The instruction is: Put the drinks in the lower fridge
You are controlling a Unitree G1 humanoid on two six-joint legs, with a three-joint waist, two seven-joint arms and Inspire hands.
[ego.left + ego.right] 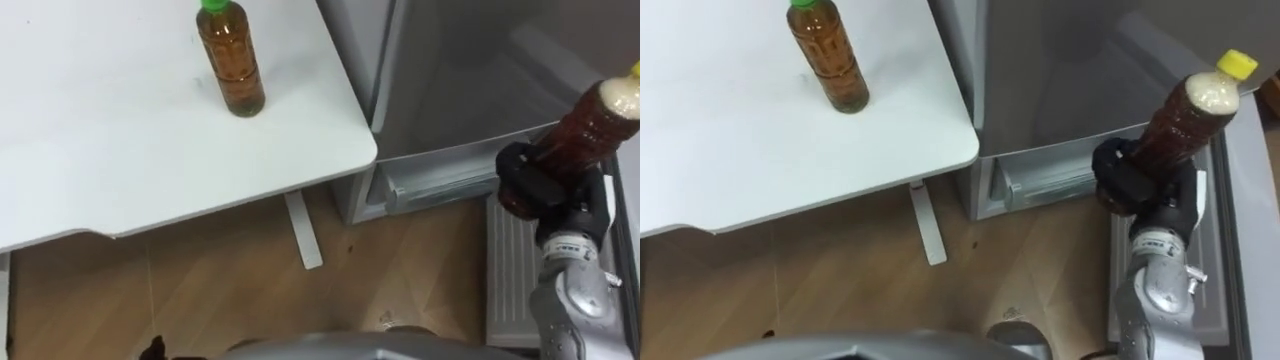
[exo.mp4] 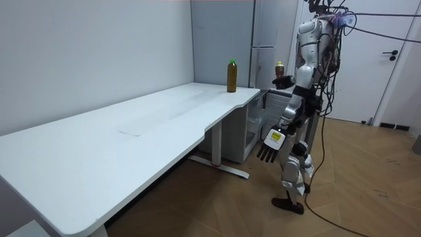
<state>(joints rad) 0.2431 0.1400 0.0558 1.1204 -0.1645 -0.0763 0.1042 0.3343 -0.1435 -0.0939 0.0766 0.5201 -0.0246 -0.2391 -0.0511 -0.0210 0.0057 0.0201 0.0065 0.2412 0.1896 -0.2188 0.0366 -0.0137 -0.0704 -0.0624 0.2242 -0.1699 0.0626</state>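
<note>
Right now the right robot hand point(image 1: 1130, 178) is clenched round the lower body of the yellow-capped bottle point(image 1: 1188, 112), which leans up and away from the palm instead of standing straight. The robot hand is raised in front of the fridge point(image 1: 450, 80), above what I take to be the swung-open lower door point(image 1: 505, 270). The left robot hand point(image 2: 268, 150) hangs at the robot's side with its fingers slack and straight, carrying nothing.

My main worry is the grasp. It sits low on a tall, full bottle, so the weight above the fingers could lever the bottle out if I swing the arm fast. The compartment I want is down by the floor and the bottle is held high. Bending that far on two legs with a loaded arm could unsettle the robot, and the tilted neck could knock the fridge front or the door liner on the way in. A drop from here would land on the door or the floor point(image 1: 200, 290).

One drink is in hand, and the green-capped bottle point(image 1: 230, 60) waits upright on the worktop point(image 1: 100, 150), near the corner closest to the fridge and clear of the edge. The worktop is white, long and otherwise bare, and its corner sits just beside the fridge, leaving a tight gap to work in. Wooden boards cover the floor, and a white door point(image 2: 388, 59) stands behind the robot.
</note>
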